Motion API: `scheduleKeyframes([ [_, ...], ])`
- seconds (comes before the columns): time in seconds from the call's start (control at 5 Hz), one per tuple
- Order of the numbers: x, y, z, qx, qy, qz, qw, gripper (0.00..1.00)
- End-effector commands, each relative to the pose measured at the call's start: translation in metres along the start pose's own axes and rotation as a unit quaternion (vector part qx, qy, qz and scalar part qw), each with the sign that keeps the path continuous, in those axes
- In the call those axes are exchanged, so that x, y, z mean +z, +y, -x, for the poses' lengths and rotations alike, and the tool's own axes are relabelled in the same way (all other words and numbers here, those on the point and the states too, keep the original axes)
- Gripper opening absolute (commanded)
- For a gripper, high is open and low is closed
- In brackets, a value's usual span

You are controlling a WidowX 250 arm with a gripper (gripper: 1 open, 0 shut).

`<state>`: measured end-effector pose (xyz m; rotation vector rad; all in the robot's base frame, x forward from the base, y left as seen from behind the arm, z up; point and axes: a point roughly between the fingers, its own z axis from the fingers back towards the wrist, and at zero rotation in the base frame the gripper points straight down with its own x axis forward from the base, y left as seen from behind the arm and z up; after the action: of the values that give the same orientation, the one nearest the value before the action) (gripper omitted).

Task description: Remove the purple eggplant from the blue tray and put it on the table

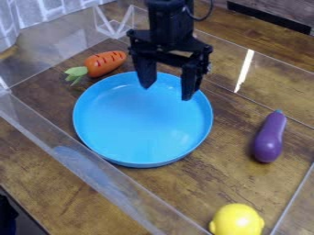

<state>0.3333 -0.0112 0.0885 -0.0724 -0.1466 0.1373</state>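
Cut off: the lemon (236, 221) ran off the bottom edge.
Purple eggplant (269, 136): lay on the table (50, 174) (outside the blue tray (110, 138)), well right of the gripper (170, 81).
Gripper: fingers apart, empty.

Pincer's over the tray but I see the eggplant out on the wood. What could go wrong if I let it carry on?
1. The open pincer hangs above the blue tray, which is empty; closing there grabs nothing.
2. The eggplant still lies on the table to the right, so closing over the tray would leave it there.
3. Descending further could strike the tray's far rim.
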Motion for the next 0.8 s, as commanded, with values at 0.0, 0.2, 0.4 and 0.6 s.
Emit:
scheduleKeyframes([
  [0.0, 0.007, -0.017, -0.009, -0.01, -0.025, 0.006, 0.9996, 1.0],
  [0.2, -0.003, -0.029, -0.015, -0.013, -0.024, 0.008, 0.9996, 1.0],
  [0.4, -0.015, -0.047, -0.02, 0.002, -0.029, 0.008, 0.9996, 1.0],
  [0.6, -0.031, -0.064, -0.028, 0.021, -0.039, 0.007, 0.999, 1.0],
])
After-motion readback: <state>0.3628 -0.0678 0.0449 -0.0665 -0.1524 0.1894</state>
